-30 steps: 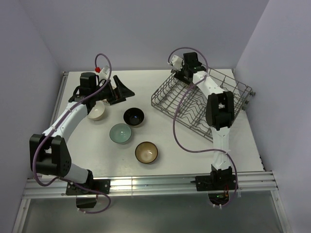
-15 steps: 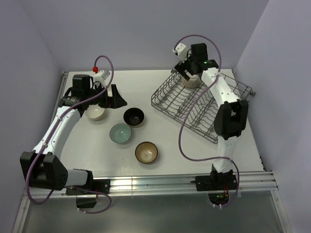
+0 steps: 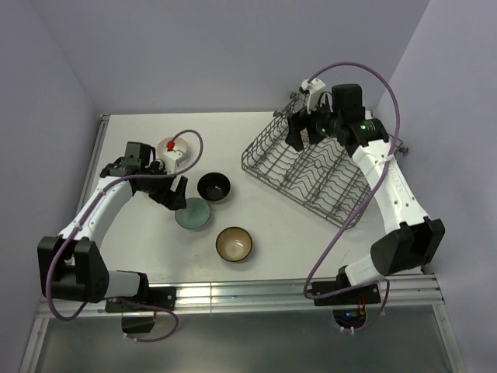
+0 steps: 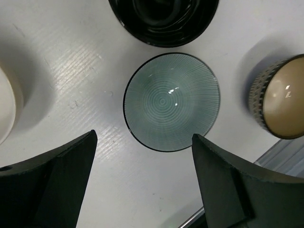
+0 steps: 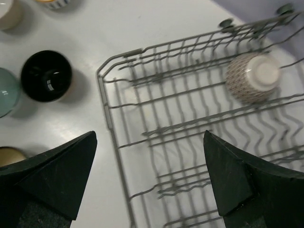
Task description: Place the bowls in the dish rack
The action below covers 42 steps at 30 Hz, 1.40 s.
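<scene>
My left gripper (image 3: 172,194) (image 4: 144,135) is open and empty, hovering just beside the pale teal bowl (image 3: 192,214) (image 4: 171,101). The glossy black bowl (image 3: 213,186) (image 4: 164,21) and the brown bowl with tan inside (image 3: 234,244) (image 4: 281,97) stand upright on the table. The cream bowl (image 4: 5,111) is at the left, hidden under my left arm in the top view. My right gripper (image 3: 299,134) (image 5: 150,135) is open and empty above the dish rack (image 3: 260,167) (image 5: 110,121). The red-white lattice bowl (image 5: 251,78) lies in the rack's far corner, foot showing.
The white table (image 3: 295,233) is walled on three sides. The rack sits at an angle on the right half. Metal rails (image 3: 248,291) run along the near edge. Purple cables loop above both arms.
My right gripper has let go of the lattice bowl in the rack and drawn back upward. My left gripper has moved from beside the cream bowl toward the teal bowl.
</scene>
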Available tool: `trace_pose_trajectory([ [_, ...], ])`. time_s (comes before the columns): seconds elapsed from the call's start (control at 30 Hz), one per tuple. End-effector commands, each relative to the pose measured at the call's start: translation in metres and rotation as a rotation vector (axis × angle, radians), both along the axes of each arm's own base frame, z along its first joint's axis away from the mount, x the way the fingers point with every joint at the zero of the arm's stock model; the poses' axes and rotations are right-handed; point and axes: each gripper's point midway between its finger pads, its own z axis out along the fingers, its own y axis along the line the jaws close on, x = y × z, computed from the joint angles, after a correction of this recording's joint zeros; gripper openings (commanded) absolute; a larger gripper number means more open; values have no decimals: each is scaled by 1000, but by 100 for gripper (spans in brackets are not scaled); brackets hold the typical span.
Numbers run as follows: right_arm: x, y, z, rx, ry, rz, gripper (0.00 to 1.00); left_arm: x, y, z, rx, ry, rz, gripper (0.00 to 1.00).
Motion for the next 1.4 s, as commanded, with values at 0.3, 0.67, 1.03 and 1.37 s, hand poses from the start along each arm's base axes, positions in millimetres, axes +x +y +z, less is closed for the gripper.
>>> trace_pose_trajectory([
  [0.3, -55, 17, -9, 202, 85, 6, 100, 26, 3, -65, 58, 83, -30, 78],
  [0.67, -35, -5, 17, 186, -24, -151, 100, 13, -12, -101, 29, 172, -63, 62],
  [1.03, -25, -8, 30, 230, -30, -200, 100, 2, -23, -85, -40, 178, -45, 11],
  [1.37, -31, 4, 66, 406, -21, -174, 100, 30, -45, 59, -202, -67, -46, 0],
])
